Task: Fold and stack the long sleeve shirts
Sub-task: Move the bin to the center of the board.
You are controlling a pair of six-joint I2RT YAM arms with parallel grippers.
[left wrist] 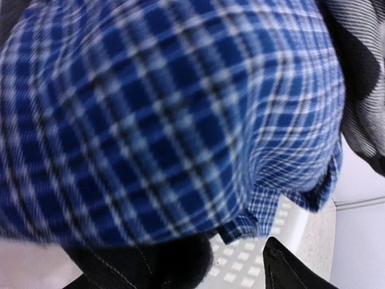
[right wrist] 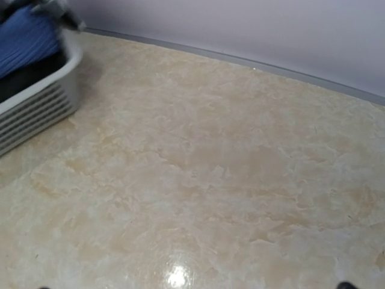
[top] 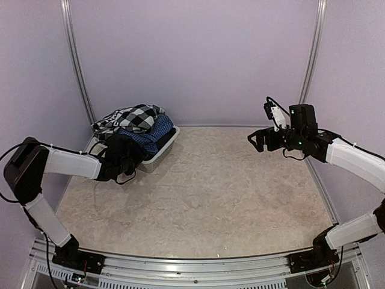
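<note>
Two long sleeve shirts lie heaped in a white mesh basket [top: 157, 155] at the back left. The black-and-white checked shirt [top: 135, 117] is on top, and the blue checked shirt [top: 154, 131] bulges out beneath it. My left gripper [top: 133, 155] is pressed against the basket's near-left side. In the left wrist view the blue shirt [left wrist: 162, 114] fills the frame and its hem hangs just over the left gripper [left wrist: 237, 260], whose jaws stand open with basket mesh [left wrist: 249, 268] showing between them. My right gripper [top: 257, 141] hovers open and empty over the table's right side.
The marble-patterned table [top: 216, 192] stretches between the arms. The right wrist view shows the basket's slatted corner [right wrist: 36, 105] at the upper left, with blue cloth [right wrist: 24, 42] inside. Lilac walls close the back and sides. A metal rail runs along the near edge.
</note>
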